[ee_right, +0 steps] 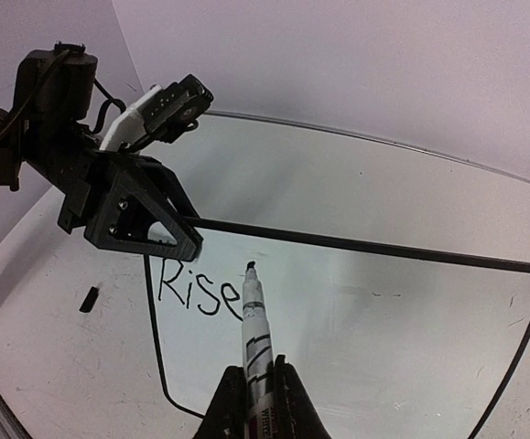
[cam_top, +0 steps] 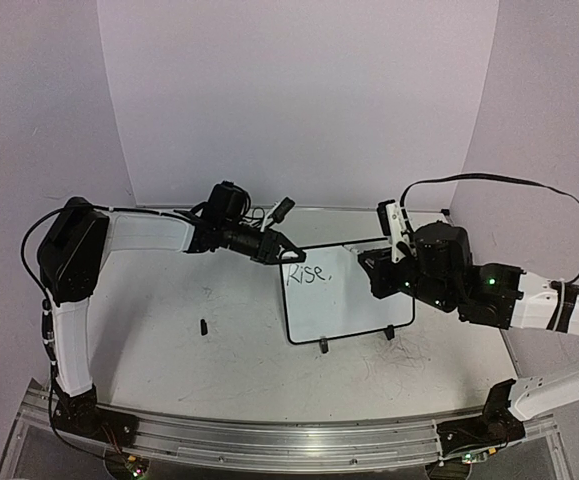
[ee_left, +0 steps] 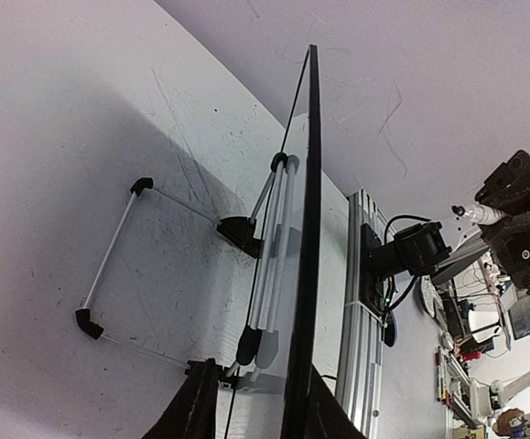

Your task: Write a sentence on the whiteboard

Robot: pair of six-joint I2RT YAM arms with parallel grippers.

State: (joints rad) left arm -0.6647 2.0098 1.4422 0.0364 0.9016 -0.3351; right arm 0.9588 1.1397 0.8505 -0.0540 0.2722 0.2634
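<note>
The whiteboard point(cam_top: 349, 300) stands tilted on its feet mid-table, with the sentence point(cam_top: 307, 275) reading "Rise," at its upper left. My left gripper point(cam_top: 279, 250) clamps the board's top-left corner; in the left wrist view the board's black edge point(ee_left: 312, 183) runs between its fingers point(ee_left: 324, 416). My right gripper point(ee_right: 257, 384) is shut on a white marker point(ee_right: 254, 320). The marker's black tip sits just right of the "Rise" of the sentence point(ee_right: 196, 288), over the whiteboard point(ee_right: 383, 311). I cannot tell whether the tip touches the surface.
A small black cap point(cam_top: 204, 326) lies on the scuffed tabletop left of the board. The board's wire stand point(ee_left: 109, 265) spreads behind it. An aluminium rail point(cam_top: 269, 435) runs along the near edge. A black cable point(cam_top: 529, 185) loops above the right arm.
</note>
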